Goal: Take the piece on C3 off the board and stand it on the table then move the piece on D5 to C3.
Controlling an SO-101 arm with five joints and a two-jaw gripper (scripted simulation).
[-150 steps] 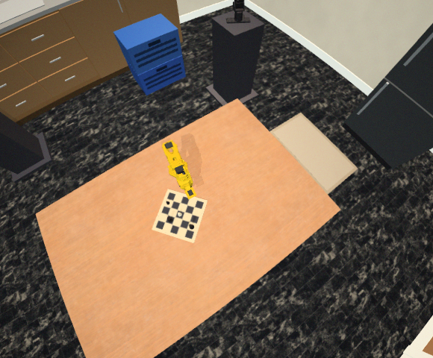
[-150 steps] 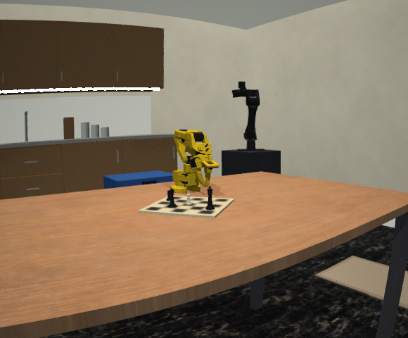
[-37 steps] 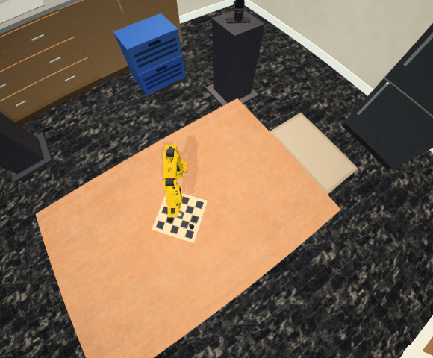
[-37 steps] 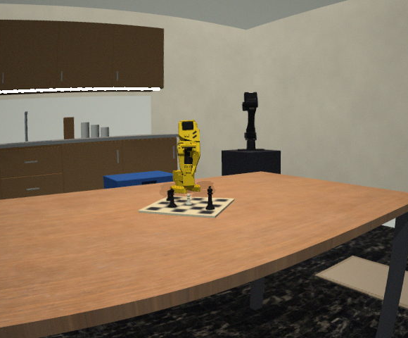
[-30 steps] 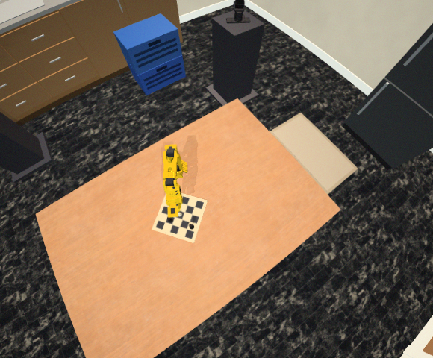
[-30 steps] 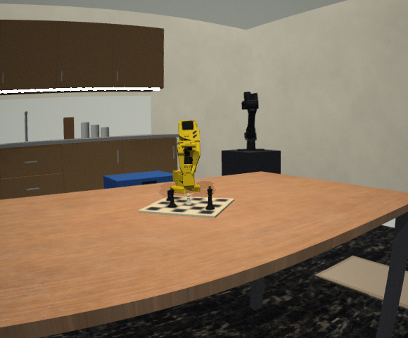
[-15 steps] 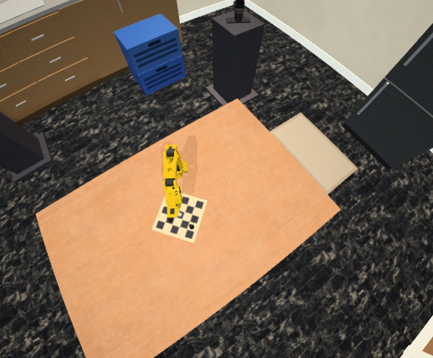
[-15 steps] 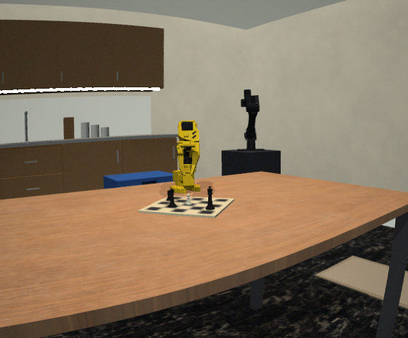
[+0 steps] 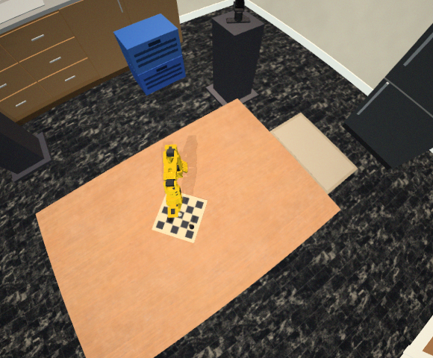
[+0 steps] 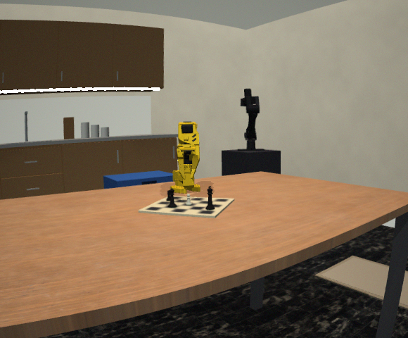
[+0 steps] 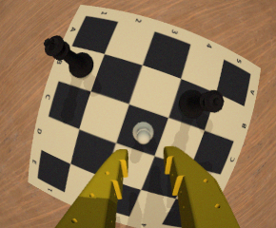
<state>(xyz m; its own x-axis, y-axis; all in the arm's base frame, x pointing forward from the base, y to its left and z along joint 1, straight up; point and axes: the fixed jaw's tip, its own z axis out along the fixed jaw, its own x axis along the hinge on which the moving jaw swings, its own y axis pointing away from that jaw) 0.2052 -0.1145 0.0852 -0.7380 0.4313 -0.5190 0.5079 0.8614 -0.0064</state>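
A small checkered board lies on the wooden table. A white pawn stands upright on the board's centre square, which I take as C3; it also shows in the exterior view. A black piece stands near the board's left edge and another black piece stands right of centre. My yellow gripper hovers above the board just short of the pawn. Its fingers are apart with a wide gap, and nothing is between them. The gripper also shows from above. The edge labels are small but readable.
The board sits near the table's middle, right in front of the arm's base. A further black piece stands near the board's far corner. A blue drawer unit and a dark pedestal stand on the floor beyond the table.
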